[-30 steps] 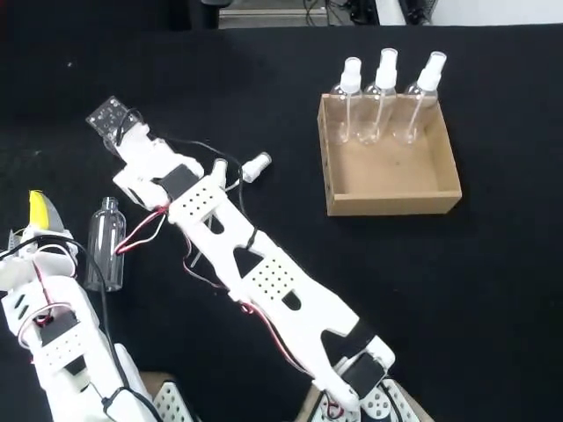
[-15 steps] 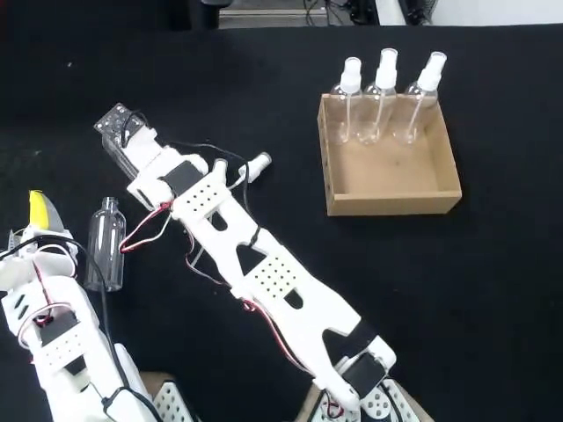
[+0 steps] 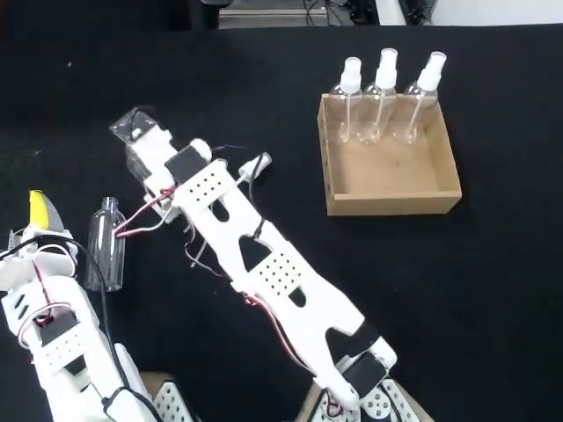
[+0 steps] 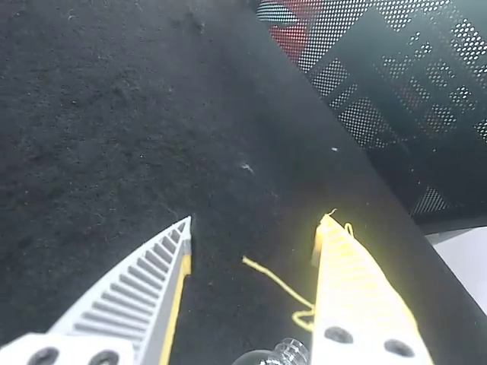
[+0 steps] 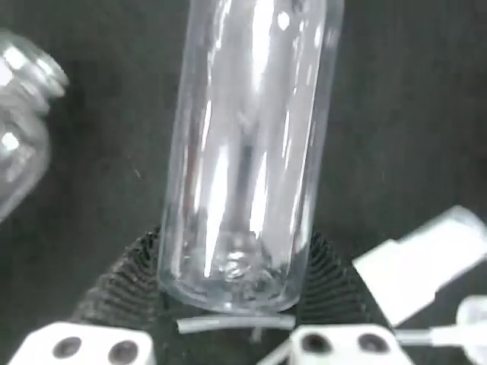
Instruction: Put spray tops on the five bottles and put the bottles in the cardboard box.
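My right gripper (image 3: pixel 136 141) is at the table's left rear, shut on a clear capless bottle (image 3: pixel 130 127); in the right wrist view that bottle (image 5: pixel 243 144) sits base-first between the black pads of the gripper (image 5: pixel 237 293). A second capless bottle (image 3: pixel 105 244) lies flat at the left, its neck (image 5: pixel 27 72) beside the held one. My left gripper (image 3: pixel 44 211) stands open beside the lying bottle; its white and yellow fingers (image 4: pixel 255 232) spread over bare cloth, with the bottle mouth (image 4: pixel 278 354) just below them. A loose spray top (image 3: pixel 256 164) lies beside the right arm, and it also shows up close (image 5: pixel 422 258).
The cardboard box (image 3: pixel 387 198) stands at the right rear with three capped bottles (image 3: pixel 380 97) upright along its far wall. The right arm (image 3: pixel 264 264) stretches diagonally across the table's middle. Black cloth lies open to the right of the arm.
The right gripper has swung to the right and a little nearer, and has shut on the bottle. The left arm and the lying bottle have stayed put.
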Action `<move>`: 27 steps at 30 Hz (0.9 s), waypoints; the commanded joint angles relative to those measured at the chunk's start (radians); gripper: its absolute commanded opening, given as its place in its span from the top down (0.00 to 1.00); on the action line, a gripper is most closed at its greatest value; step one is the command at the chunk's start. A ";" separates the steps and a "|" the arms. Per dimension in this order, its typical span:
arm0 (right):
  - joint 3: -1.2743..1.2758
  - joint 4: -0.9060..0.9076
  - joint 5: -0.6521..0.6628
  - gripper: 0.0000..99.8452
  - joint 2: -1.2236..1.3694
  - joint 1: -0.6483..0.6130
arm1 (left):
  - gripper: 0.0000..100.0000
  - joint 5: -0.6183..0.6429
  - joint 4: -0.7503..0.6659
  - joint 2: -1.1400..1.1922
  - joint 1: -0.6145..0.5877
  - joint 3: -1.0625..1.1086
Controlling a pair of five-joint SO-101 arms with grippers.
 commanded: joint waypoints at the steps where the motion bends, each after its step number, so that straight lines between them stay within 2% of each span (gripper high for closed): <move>1: -0.050 0.066 -0.021 0.92 -0.110 0.043 | 0.75 0.008 -0.018 -0.017 -0.001 -0.061; 5: -0.047 0.072 -0.023 0.92 -0.082 0.063 | 0.75 0.008 -0.018 -0.017 0.001 -0.061; 11: -0.033 0.077 -0.020 0.92 -0.076 0.023 | 0.75 0.008 -0.018 -0.017 0.001 -0.061; 13: -0.035 0.077 -0.023 0.87 -0.096 0.021 | 0.75 0.008 -0.018 -0.017 0.001 -0.062; 18: -0.024 0.074 -0.068 0.66 -0.157 0.021 | 0.75 0.008 -0.018 -0.017 0.001 -0.064; 22: -0.033 0.025 -0.069 0.68 -0.189 0.012 | 0.75 0.008 -0.018 -0.017 0.001 -0.065; 27: 0.001 -0.123 -0.068 0.71 -0.176 0.035 | 0.75 0.008 -0.018 -0.017 0.001 -0.065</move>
